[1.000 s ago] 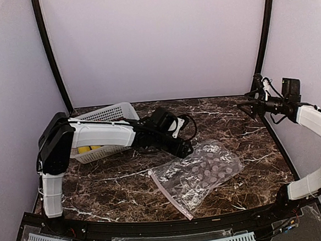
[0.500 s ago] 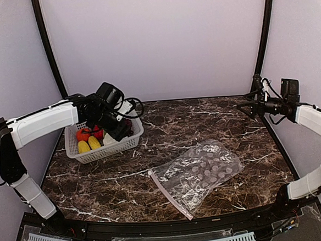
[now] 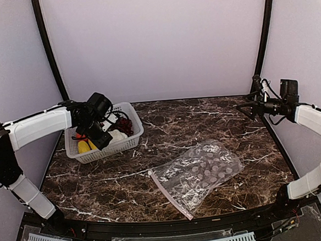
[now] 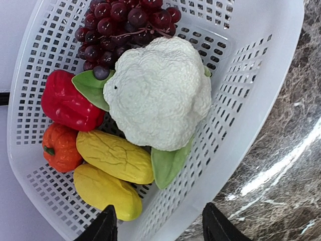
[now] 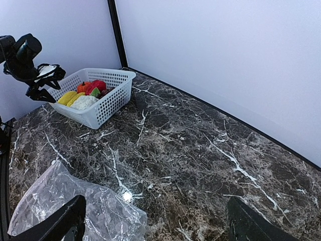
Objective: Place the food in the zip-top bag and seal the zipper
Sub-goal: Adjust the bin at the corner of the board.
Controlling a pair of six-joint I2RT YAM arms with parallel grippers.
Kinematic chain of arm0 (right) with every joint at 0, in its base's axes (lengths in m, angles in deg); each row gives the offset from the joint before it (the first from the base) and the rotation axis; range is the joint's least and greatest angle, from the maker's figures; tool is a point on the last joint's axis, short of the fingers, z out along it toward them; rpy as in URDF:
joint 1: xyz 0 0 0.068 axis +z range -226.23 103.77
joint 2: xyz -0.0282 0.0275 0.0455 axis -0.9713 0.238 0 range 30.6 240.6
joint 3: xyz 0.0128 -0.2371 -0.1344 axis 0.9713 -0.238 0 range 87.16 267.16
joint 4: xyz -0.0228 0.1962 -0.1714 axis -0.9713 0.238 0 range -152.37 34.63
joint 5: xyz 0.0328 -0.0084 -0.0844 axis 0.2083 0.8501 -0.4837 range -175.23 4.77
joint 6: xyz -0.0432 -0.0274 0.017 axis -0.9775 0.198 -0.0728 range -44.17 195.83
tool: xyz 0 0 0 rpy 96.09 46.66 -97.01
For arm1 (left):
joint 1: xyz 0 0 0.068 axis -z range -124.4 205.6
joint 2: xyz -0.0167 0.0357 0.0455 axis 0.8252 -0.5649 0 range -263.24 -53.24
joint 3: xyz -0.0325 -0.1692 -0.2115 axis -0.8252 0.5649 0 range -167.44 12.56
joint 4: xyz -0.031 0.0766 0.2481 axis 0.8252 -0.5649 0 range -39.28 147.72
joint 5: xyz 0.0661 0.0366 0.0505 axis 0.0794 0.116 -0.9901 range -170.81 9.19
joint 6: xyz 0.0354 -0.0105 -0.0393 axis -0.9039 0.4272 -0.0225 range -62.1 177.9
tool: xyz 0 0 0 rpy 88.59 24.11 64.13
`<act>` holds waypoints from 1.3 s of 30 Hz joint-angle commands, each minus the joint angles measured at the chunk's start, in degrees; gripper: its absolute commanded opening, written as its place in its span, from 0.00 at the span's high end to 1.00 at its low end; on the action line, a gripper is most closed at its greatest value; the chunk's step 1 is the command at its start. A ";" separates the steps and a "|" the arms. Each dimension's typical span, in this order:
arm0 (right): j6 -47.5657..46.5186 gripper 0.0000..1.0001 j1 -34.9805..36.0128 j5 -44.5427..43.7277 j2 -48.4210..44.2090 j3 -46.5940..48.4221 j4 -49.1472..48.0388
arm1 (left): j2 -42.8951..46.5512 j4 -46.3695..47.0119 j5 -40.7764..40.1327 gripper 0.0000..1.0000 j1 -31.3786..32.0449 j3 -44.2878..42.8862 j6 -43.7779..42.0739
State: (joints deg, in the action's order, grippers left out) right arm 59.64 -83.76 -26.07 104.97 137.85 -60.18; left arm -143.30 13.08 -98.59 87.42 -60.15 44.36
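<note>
- Two fingers of the left gripper stand spread apart, gripping nothing. They hover just over the near rim of the white perforated basket.
- All the food lies in that basket, below and just ahead of those fingertips.
- Nearest the fingertips is the nearer yellow piece, and the second yellow piece touches it on the side away from the gripper.
- Beside the yellow pieces, against the basket's side wall, sit the orange tomato-like fruit and, farther from the gripper, the red pepper.
- Filling the middle of the basket, farther from the fingertips, is the white cauliflower, with green leaves showing under its edges.
- Farthest from the gripper, against the opposite wall, are the dark purple grapes.
- Lying flat on the marble table, the zip-top bag is well apart from the left gripper, off to its right and nearer the arm bases.
- Along the bag's short edge on the side toward the left arm runs the zipper. Whether it is pressed closed cannot be told.
- At the table's far right side, the right gripper is held high, its fingers spread wide and empty.
- From that gripper, the bag lies below and to its left, and the basket is well beyond it.
</note>
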 commanded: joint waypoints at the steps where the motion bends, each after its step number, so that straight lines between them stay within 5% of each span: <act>1: 0.14 0.06 -0.22 0.66 0.03 0.54 -0.44 | -2.00 -0.96 -3.96 0.46 -1.27 0.71 -2.10; 5: -0.05 0.06 -0.20 0.69 0.11 0.54 -0.35 | -2.10 -1.46 2.95 0.48 -1.31 -0.03 -1.74; 13: -0.16 0.06 -0.20 1.08 0.27 0.72 -0.01 | -0.64 -5.27 2.47 0.49 -1.31 -2.50 -0.49; 18: -0.38 0.06 -0.20 1.18 0.21 0.80 0.08 | 4.59 -3.88 0.82 0.26 -1.31 -0.14 -1.04; 21: -0.47 0.07 -0.20 1.26 -0.13 0.81 0.19 | 5.48 -1.75 0.09 0.21 -1.31 3.77 -1.21; 39: -0.77 0.06 -0.20 1.04 -0.34 0.63 0.37 | -5.10 -2.54 1.62 0.67 -1.58 2.13 1.53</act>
State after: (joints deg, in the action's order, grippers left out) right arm 59.40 -83.76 -25.44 104.97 137.85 -59.56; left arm -147.61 12.79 -97.15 86.24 -56.74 44.32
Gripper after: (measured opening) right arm 0.937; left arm 0.378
